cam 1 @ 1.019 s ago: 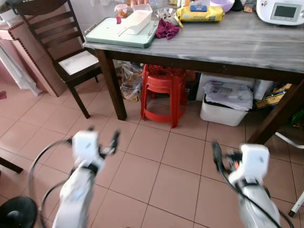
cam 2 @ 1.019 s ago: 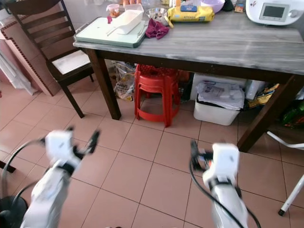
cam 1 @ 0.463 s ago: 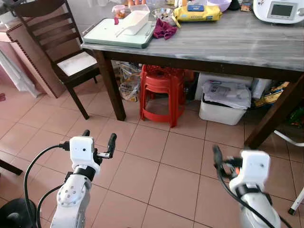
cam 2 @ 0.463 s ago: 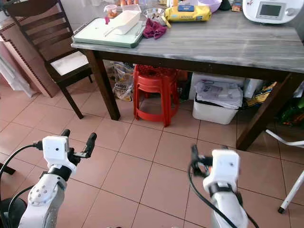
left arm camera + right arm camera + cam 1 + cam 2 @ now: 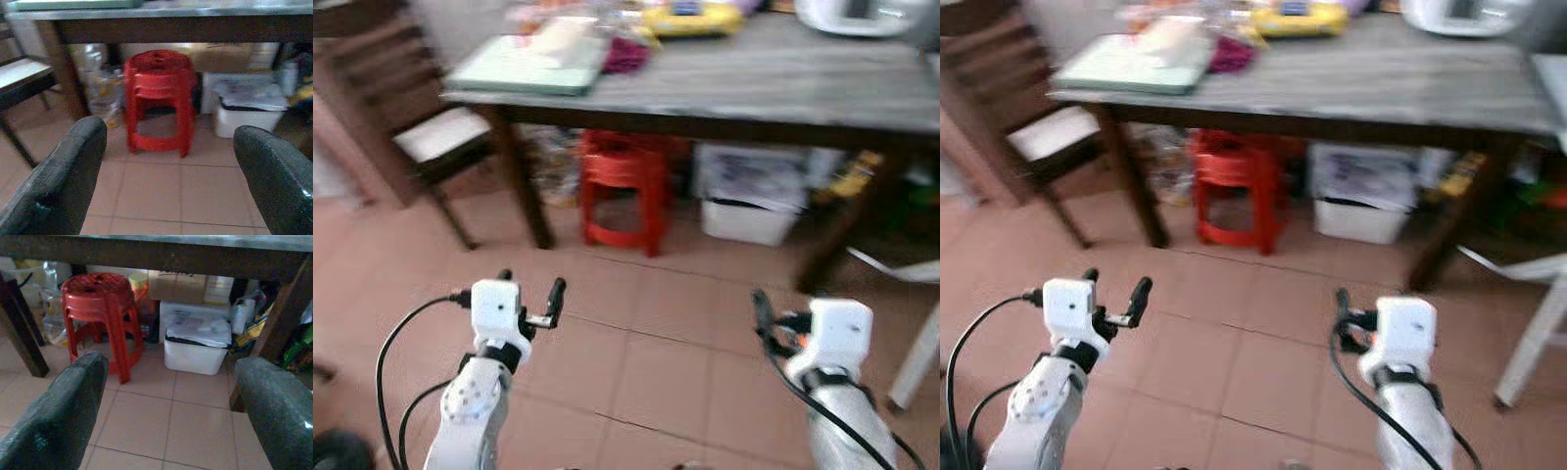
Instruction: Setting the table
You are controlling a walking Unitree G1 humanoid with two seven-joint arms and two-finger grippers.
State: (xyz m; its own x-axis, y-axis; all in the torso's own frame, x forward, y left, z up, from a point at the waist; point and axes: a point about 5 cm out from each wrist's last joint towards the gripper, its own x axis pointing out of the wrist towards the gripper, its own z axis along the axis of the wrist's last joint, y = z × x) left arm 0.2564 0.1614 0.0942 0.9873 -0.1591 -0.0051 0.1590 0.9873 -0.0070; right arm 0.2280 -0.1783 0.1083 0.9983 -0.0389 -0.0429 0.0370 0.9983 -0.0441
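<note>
Grey-topped table (image 5: pixel 783 83) stands far ahead, its green tray (image 5: pixel 524 67) at the near-left corner; left gripper (image 5: pixel 530 294) and right gripper (image 5: pixel 1341 318) hover low, fingers spread, empty. Closing squarely on the table before raising either arm looks wisest.

A grey-topped table (image 5: pixel 783 83) stands on terracotta floor tiles (image 5: pixel 656 352), dark wooden chair (image 5: pixel 421 127) beside it.

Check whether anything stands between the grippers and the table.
Nothing visible does. Both the left gripper and the right gripper are held low over bare tiled floor, jaws open and empty. The table is ahead; the red stool and white bin sit underneath it, not in the path.
</note>
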